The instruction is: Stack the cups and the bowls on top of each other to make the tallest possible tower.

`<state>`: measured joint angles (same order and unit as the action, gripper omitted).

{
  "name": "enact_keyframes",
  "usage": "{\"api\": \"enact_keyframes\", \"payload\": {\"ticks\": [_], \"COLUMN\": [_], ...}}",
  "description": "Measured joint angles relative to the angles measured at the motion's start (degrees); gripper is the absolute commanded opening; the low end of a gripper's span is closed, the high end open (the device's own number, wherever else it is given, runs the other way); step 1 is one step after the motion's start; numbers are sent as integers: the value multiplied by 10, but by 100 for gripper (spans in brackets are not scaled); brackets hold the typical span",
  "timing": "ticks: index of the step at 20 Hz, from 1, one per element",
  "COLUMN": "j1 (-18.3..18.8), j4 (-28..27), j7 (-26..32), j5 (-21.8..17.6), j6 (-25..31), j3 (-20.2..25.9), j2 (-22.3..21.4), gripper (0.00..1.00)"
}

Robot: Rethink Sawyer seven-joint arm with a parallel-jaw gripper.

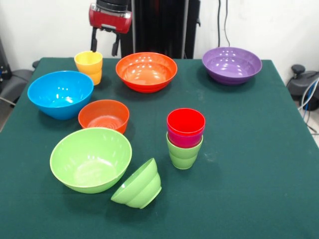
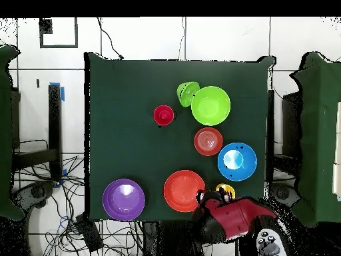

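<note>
My gripper (image 1: 104, 45) (image 2: 213, 195) hangs open at the table's far edge, just above and behind the yellow cup (image 1: 88, 64) (image 2: 225, 191), holding nothing. A short tower (image 1: 184, 139) (image 2: 164, 115) stands mid-table: a red cup (image 1: 185, 122) nested in a pink cup (image 1: 184, 140), which sits in a light green cup (image 1: 183, 156). Around it are the large orange bowl (image 1: 146, 71) (image 2: 184, 191), purple bowl (image 1: 232, 64) (image 2: 123, 199), blue bowl (image 1: 60, 93) (image 2: 236, 161) and large green bowl (image 1: 90, 158) (image 2: 210, 105). The small orange-red bowl (image 1: 103, 115) (image 2: 208, 141) is upright. The small green bowl (image 1: 138, 184) (image 2: 187, 92) lies tipped on its side against the large green bowl.
Everything rests on a dark green table (image 1: 249, 149) (image 2: 120, 120). The bowls crowd the left half in the front view. Cables and chairs lie beyond the table edges.
</note>
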<state>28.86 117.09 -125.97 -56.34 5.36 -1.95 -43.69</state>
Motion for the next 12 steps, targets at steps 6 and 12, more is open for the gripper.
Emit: {"api": "enact_keyframes", "payload": {"ticks": [6, 12], "j1": [-2, -8], "j4": [0, 0], "j7": [0, 0], "j5": [0, 0], "j6": [0, 0], "j3": [-3, -4], "j2": [-2, -1], "gripper": [100, 100]}}
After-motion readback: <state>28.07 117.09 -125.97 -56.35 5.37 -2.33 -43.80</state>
